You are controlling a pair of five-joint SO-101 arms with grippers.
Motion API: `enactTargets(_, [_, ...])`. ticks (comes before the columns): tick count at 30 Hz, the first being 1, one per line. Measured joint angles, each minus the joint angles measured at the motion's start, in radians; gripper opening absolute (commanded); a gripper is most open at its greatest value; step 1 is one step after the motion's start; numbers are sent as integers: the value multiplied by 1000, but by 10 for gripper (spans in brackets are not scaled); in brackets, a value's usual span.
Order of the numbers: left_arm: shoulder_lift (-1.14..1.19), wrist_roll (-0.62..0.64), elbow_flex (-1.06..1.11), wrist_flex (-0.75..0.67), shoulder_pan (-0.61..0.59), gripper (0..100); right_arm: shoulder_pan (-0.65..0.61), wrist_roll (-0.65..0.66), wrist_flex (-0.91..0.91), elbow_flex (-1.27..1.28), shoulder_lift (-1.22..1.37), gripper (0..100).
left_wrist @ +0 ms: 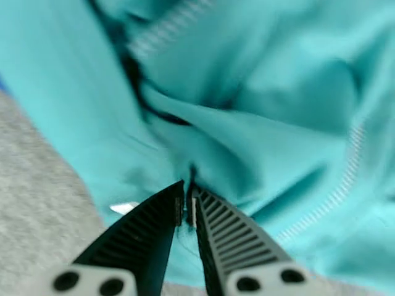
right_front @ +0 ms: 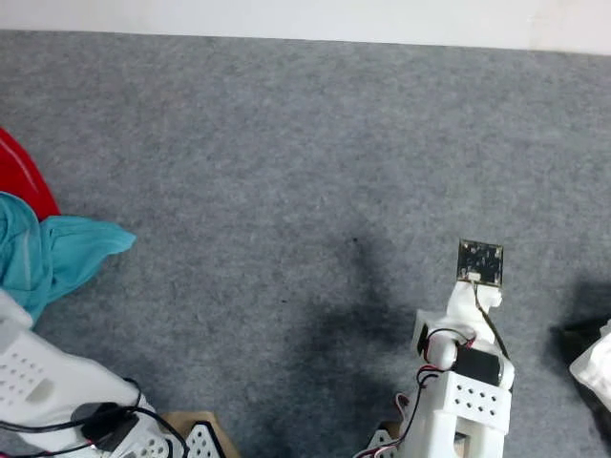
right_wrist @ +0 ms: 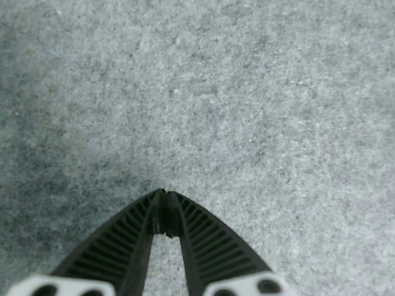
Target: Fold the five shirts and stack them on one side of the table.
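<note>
Pinching a fold of teal shirt with left hand, tips pressed nearly together on the fabric. Bunching up crumpled directly ahead of and around that hand, with a red basin touching its far side. Holding right hand closed tip to tip over grey worktop, well apart from the teal shirt.

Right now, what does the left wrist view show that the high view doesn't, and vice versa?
Left wrist adds: the left gripper shut on a fold of the teal shirt, and a pale ribbed seam on it. High adds: a red basin next to the shirt, the right arm over the grey mat, and a white item at the mat's other side. Both: the teal shirt, crumpled on the mat.
</note>
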Motion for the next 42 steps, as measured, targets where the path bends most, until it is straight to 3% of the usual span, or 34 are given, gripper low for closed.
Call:
enactTargets(8, [-244,11,-69,221,204,6,-2,0,-31,5,0,9])
enactTargets(15, [-611,321,-84,272,493,6,-2,0,-32,5,0,9])
enactTargets(19, [-802,489,-84,183,697,6,-2,0,-54,26,0,9])
enactTargets(27, [-982,741,-86,-158,1082,6,-14,0,-63,32,0,9])
enactTargets(34, [-991,764,-141,-377,1148,6,-14,0,-63,32,0,9])
enactTargets(42, [-999,764,-89,-385,1094,6,-15,-3,-63,32,0,10])
